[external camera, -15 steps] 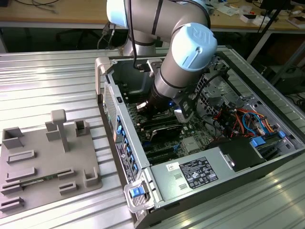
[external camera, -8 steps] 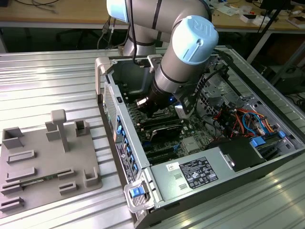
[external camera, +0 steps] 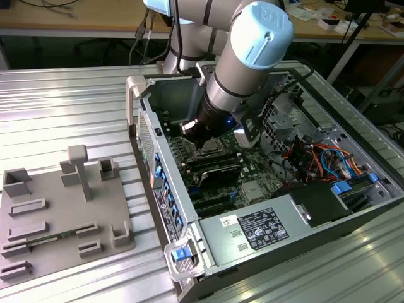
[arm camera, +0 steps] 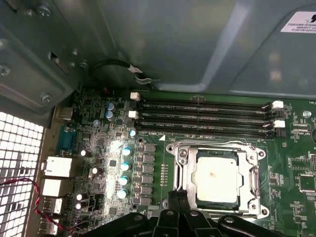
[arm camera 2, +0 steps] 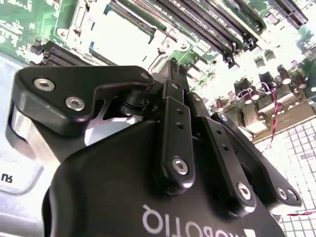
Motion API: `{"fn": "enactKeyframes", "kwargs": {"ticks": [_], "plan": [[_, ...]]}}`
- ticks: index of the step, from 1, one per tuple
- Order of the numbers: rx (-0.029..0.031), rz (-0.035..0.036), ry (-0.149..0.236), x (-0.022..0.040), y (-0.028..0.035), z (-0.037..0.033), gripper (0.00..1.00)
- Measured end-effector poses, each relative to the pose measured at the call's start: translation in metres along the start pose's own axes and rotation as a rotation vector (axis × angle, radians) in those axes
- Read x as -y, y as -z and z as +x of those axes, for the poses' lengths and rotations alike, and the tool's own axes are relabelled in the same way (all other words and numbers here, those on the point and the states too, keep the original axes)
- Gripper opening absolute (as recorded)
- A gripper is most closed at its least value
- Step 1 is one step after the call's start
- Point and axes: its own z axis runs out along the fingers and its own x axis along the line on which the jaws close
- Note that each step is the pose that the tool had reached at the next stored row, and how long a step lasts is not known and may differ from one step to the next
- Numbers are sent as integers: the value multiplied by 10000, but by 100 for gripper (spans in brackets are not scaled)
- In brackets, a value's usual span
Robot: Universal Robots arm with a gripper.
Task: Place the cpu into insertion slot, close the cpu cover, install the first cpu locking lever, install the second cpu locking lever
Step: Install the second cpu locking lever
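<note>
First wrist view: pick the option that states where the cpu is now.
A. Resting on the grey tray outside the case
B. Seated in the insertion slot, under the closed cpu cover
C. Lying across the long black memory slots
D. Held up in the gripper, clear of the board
B: the cpu lies flat in the insertion slot, its metal top showing through the cut-out of the cpu cover, which lies flat around it, with the gripper at the slot's edge.

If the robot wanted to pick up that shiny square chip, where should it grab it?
Probably by two opposite edges, coming straight down from above. The chip lies flat inside the metal frame, so only its top and thin edges seem reachable. The pincer sits just beside it.
</note>
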Motion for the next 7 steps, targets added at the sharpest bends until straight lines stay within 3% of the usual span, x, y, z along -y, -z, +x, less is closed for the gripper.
{"fn": "enactKeyframes", "kwargs": {"ticks": [1,7], "plan": [[-2,35,0,-2,-1,0,11],[-3,39,0,-2,0,0,11]]}}
